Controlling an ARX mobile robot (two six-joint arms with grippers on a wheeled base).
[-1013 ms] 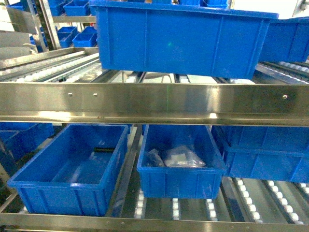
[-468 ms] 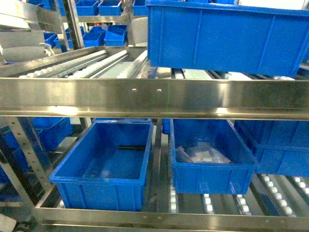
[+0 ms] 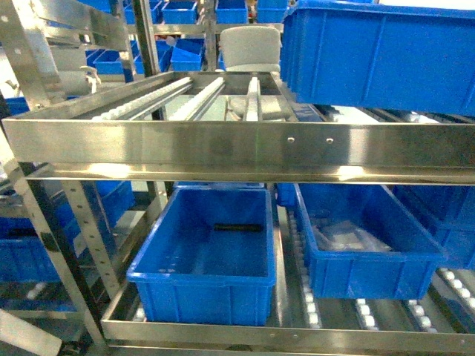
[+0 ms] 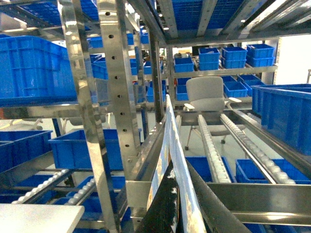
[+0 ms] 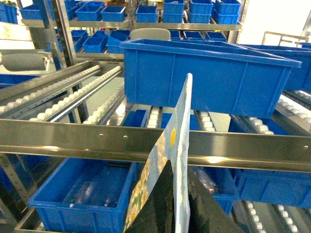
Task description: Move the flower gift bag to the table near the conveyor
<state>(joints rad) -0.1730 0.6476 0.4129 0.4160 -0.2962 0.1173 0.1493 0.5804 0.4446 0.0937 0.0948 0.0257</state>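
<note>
The flower gift bag (image 4: 171, 141) shows edge-on in the left wrist view, a thin pale blue sheet with yellow flowers. My left gripper (image 4: 178, 170) is shut on it, its black fingers pressed to both sides. In the right wrist view the same bag (image 5: 181, 116) rises between the fingers of my right gripper (image 5: 179, 166), also shut on it. The conveyor (image 3: 152, 98), rows of white rollers in steel frames, lies straight ahead. A corner of the pale table (image 4: 34, 218) shows low on the left of the left wrist view. Neither bag nor grippers appear in the head view.
Blue bins sit on the lower rack level (image 3: 208, 259) (image 3: 364, 259), and one stands on the upper rollers (image 3: 371, 52). A steel crossbar (image 3: 245, 152) spans the front. A perforated steel upright (image 4: 116, 97) stands close on the left. A grey chair (image 3: 249, 48) is behind the rack.
The head view has swung left along the rack: the bins slid to the right in the frame, and the rack's left uprights and end came into sight.
</note>
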